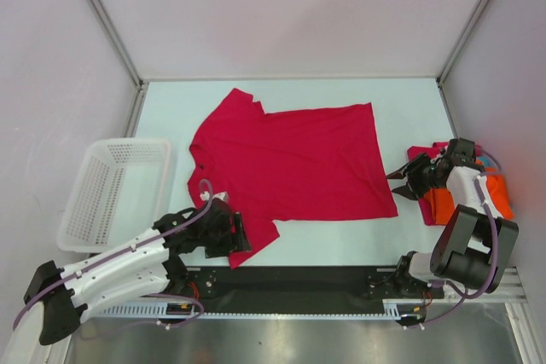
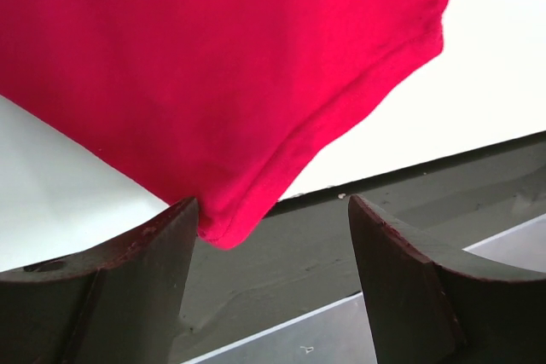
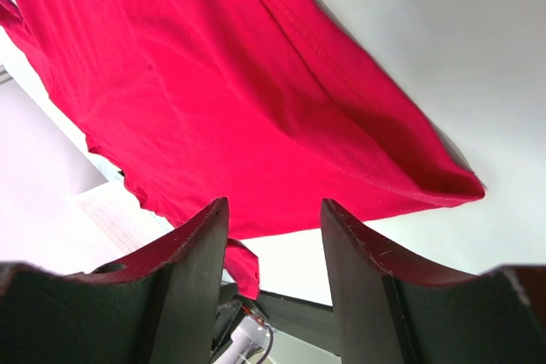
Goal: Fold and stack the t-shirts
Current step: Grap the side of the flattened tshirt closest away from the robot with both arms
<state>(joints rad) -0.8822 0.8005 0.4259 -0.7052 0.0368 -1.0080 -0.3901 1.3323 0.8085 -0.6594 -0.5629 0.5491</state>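
Observation:
A crimson red t-shirt (image 1: 290, 159) lies spread flat in the middle of the table, collar to the left and hem to the right. My left gripper (image 1: 241, 236) is open at the near sleeve. In the left wrist view the sleeve's tip (image 2: 217, 219) hangs over the table edge and touches the left finger, with the gripper (image 2: 273, 210) holding nothing. My right gripper (image 1: 399, 182) is open just off the shirt's hem. In the right wrist view the red t-shirt (image 3: 213, 83) lies beyond the gripper (image 3: 275, 210). Folded orange (image 1: 499, 198) and pink (image 1: 418, 153) t-shirts lie under the right arm.
A white lattice basket (image 1: 111, 193) sits at the left, beside the left arm. The black rail (image 1: 307, 283) that carries the arm bases runs along the table's near edge. Side walls close in the table left, right and at the back.

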